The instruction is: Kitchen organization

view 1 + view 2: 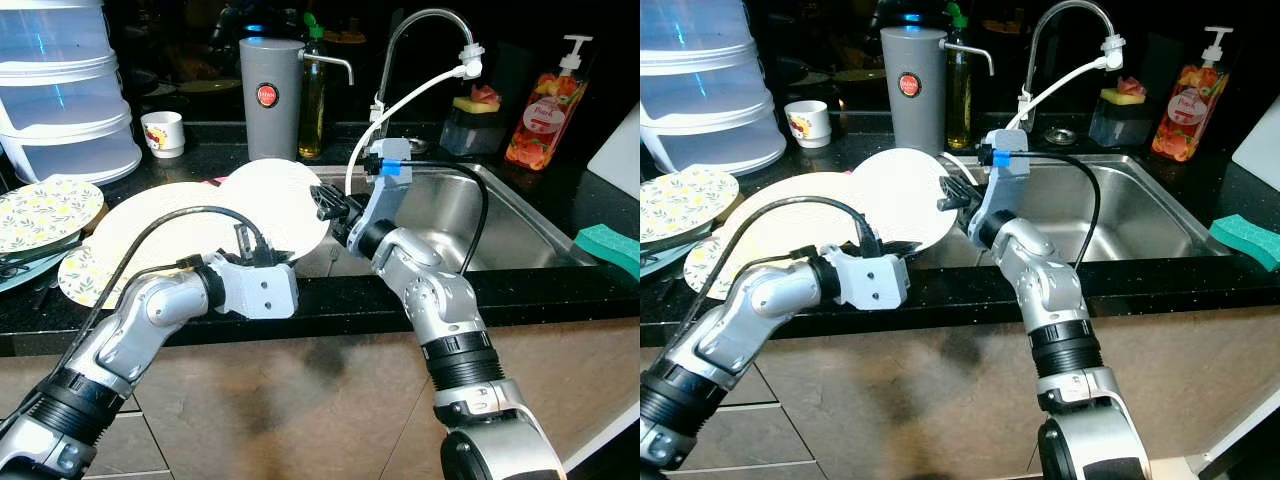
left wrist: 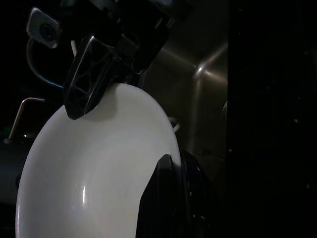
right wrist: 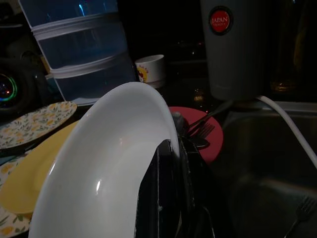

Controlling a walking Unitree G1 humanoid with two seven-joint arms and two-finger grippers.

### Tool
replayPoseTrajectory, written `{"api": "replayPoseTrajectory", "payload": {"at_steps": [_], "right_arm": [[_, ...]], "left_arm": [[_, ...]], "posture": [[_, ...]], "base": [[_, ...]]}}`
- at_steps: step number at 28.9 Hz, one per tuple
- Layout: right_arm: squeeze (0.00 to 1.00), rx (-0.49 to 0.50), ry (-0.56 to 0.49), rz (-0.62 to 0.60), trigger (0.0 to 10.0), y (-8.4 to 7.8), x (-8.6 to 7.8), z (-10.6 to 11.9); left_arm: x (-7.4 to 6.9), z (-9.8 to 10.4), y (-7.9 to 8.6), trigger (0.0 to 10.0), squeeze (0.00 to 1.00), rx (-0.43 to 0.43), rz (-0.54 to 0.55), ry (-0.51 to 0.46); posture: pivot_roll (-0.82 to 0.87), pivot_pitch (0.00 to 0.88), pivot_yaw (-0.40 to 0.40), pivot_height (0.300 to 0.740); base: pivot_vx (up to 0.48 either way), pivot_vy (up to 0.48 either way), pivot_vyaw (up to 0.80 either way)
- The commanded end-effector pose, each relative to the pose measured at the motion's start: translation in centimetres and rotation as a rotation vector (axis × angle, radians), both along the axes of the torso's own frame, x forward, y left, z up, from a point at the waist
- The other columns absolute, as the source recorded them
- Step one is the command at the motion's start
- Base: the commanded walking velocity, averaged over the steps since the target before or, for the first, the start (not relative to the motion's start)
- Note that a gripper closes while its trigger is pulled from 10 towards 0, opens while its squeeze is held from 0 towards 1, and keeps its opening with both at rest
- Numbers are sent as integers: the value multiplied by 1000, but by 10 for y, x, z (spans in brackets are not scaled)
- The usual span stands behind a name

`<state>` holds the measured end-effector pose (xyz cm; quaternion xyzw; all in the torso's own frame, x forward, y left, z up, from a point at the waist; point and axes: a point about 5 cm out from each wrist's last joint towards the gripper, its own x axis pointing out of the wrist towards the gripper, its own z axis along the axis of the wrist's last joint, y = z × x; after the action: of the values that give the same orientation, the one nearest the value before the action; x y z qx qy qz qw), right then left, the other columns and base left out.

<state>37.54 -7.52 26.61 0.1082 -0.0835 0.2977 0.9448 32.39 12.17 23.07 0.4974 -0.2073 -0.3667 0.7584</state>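
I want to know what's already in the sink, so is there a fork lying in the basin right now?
Yes, the right wrist view shows a fork lying on the bottom of the sink, beyond the white plate.

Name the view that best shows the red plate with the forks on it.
Right wrist view: the red plate lies behind the white plate, forks across it. The left eye view catches a red sliver.

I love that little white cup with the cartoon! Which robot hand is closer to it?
Right. The left gripper holds the white plate, below the small white cup. The right gripper grips the plate's sink-side rim, closer to the cup.
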Motion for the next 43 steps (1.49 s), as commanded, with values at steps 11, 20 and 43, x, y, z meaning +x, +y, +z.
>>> {"api": "replayPoseTrajectory", "payload": {"at_steps": [11,20,43], "right_arm": [[0,103,16,-219,0,-35,17,1],[0,-119,-65,-709,0,-99,31,-11],[0,-197,-82,-584,0,-44,36,-39]], "left_arm": [[9,30,11,10000,125,-214,116,-101],[13,23,7,10000,0,-501,149,215],[21,-11,2,10000,0,-540,319,584]], "posture": [[69,6,-22,740],[82,34,-10,740],[89,49,-13,740]], "base": [[0,0,0],[0,0,0],[0,0,0]]}}
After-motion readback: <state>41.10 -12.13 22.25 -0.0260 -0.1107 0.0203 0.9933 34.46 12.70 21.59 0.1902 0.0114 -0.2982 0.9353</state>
